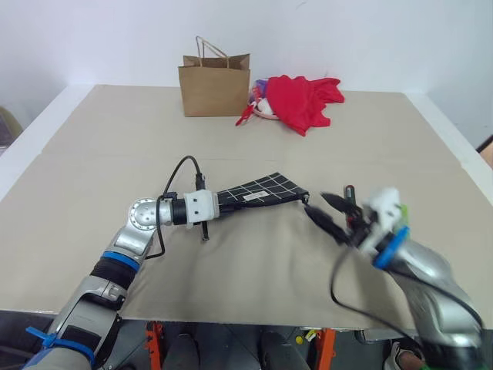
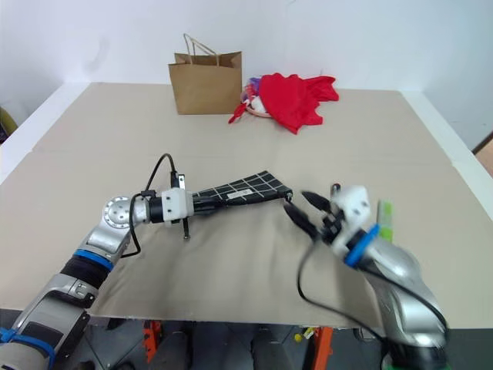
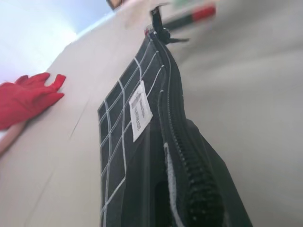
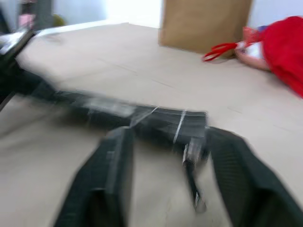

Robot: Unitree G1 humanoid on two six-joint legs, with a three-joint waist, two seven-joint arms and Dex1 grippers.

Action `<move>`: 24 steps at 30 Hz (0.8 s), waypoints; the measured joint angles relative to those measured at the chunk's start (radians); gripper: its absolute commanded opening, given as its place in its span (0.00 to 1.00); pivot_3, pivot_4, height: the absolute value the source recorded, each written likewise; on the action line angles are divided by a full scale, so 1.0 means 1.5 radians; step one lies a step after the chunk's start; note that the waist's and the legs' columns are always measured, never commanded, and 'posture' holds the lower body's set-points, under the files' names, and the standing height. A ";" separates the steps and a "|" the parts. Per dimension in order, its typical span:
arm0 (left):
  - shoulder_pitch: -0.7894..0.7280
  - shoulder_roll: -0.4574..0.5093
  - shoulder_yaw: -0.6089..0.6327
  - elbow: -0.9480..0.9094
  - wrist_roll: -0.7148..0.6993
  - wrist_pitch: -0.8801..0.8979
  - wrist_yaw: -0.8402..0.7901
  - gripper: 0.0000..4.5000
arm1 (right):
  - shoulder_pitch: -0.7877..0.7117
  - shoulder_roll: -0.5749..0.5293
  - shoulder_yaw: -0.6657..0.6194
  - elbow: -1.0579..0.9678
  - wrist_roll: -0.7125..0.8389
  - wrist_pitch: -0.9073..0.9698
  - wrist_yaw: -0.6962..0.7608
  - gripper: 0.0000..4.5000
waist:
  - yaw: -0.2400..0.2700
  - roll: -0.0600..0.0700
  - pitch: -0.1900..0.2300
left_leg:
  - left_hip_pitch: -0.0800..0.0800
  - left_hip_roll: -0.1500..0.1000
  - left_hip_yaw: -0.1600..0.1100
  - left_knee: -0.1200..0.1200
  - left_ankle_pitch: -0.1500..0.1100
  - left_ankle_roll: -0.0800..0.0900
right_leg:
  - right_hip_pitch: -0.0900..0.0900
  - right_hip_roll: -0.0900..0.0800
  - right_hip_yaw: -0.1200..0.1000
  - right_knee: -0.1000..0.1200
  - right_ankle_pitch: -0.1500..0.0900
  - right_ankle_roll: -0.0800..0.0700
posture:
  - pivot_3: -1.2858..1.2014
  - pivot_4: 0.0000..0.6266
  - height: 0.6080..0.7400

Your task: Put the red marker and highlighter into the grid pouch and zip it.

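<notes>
With only the left claw clamped on one end of the grid pouch, held just above the worktop, the free end could sag or swing. The right claw, spread wide and empty, sits just off the zipper pull; the highlighter lies beyond it.

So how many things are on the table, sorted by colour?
Black: 1, the grid pouch
Brown: 1, the paper bag
Red: 2, the cloth bundle and the red-capped marker
Green: 1, the highlighter
Total: 5
</notes>
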State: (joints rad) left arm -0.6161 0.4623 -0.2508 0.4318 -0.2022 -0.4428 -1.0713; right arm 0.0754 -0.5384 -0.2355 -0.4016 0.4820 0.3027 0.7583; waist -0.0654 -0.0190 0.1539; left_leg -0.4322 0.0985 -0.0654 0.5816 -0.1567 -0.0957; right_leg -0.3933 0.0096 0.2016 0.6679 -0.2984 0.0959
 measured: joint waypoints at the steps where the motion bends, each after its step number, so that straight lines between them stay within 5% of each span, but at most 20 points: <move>1: 0.003 0.002 0.005 -0.006 -0.009 0.010 -0.009 0.00 | 0.019 -0.003 -0.004 -0.003 0.001 -0.008 0.010 0.91 | 0.001 0.000 0.000 | 0.000 0.000 0.000 0.000 -0.001 0.001 | 0.000 0.000 0.000 0.000 -0.001 -0.001 | 0.52 0.24 1.00; 8: 0.022 0.019 0.022 -0.067 -0.070 0.088 -0.092 0.00 | 0.089 -0.024 -0.005 -0.002 -0.027 -0.108 0.064 0.96 | -0.006 0.001 0.001 | 0.001 0.000 -0.003 0.002 0.000 0.001 | 0.003 0.000 -0.004 0.001 -0.003 0.002 | 0.52 0.24 1.00; 24: 0.060 0.018 0.025 -0.143 -0.068 0.112 -0.124 0.00 | -0.065 0.000 0.065 0.040 -0.053 -0.149 0.041 0.96 | -0.006 0.001 0.001 | 0.001 0.000 -0.004 0.001 0.003 -0.002 | 0.003 0.000 -0.005 0.001 0.000 0.002 | 0.52 0.24 1.00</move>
State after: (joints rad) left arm -0.5262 0.4889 -0.2134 0.2176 -0.3047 -0.2740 -1.2578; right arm -0.0225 -0.5386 -0.1377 -0.3419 0.4020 0.0797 0.8201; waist -0.0743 -0.0178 0.1551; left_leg -0.4303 0.0985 -0.0707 0.5834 -0.1515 -0.0989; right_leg -0.3887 0.0092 0.1947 0.6702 -0.2989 0.0989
